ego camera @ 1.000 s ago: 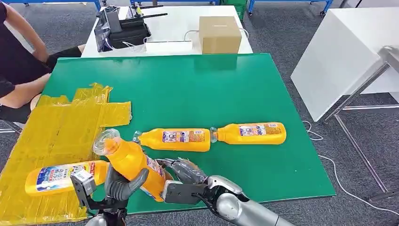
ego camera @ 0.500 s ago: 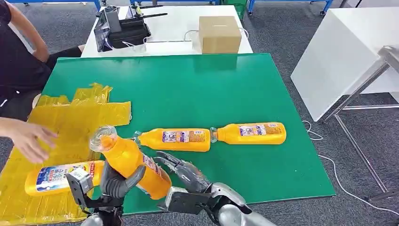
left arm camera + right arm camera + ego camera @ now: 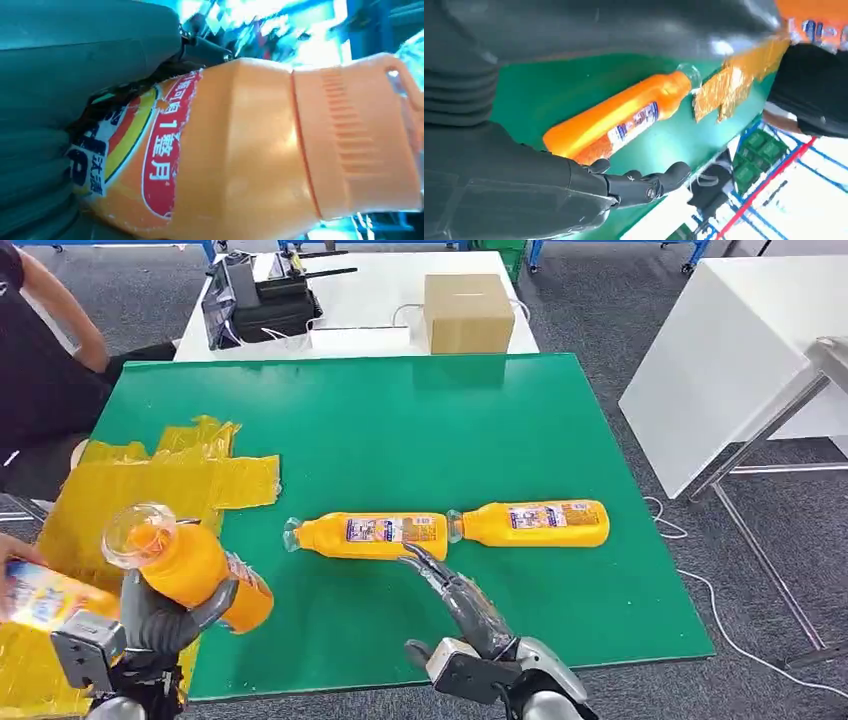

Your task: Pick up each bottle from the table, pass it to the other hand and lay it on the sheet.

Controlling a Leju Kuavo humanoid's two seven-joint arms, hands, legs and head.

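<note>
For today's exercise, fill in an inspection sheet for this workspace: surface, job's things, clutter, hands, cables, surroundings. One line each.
Surface: green tabletop, with a crinkled yellow plastic sheet over its left part.
Job's things: two orange plastic bottles lie end to end on the green; a third orange bottle is held up over the sheet's edge.
Clutter: nothing seen on the green.
Hands: left hand grips the third bottle; right hand holds nothing, fingers apart, near the middle bottle.
Cables: white cable on the floor.
Surroundings: cardboard box on a white table; a person at left holding another bottle.
</note>
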